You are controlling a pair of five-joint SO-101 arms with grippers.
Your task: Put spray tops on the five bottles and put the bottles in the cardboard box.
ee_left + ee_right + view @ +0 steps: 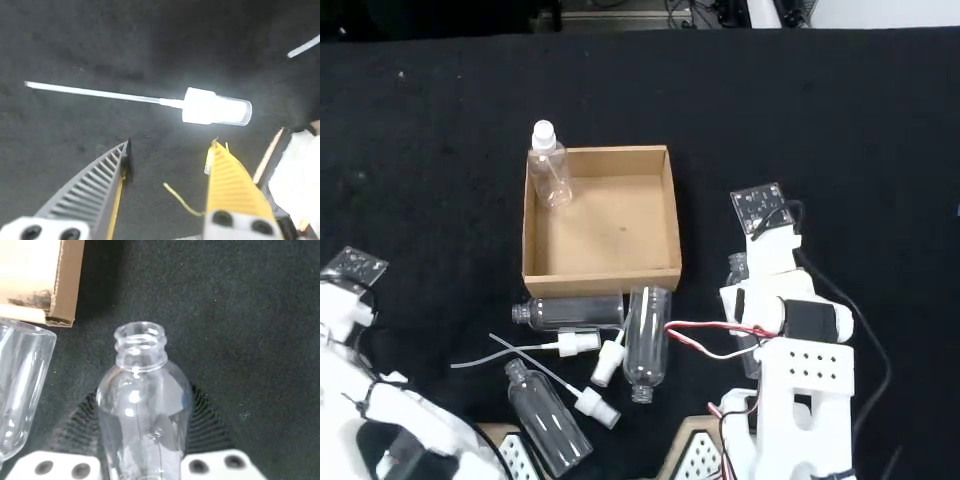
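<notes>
Right claw (143, 396) holds one bottle (141, 412); three bottles (572, 312) (648, 338) (547, 418) lie loose; one in box (603, 273)

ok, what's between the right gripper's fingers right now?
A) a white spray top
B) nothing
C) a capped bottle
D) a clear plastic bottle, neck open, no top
D: the right wrist view shows the right gripper closed on a clear plastic bottle with a bare threaded neck.

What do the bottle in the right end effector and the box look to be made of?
Bottle: probably clear, glossy plastic; the cloth shows through it and it carries bright highlights. Box: brown cardboard, matte; a raw cut edge shows at its corner.
</notes>
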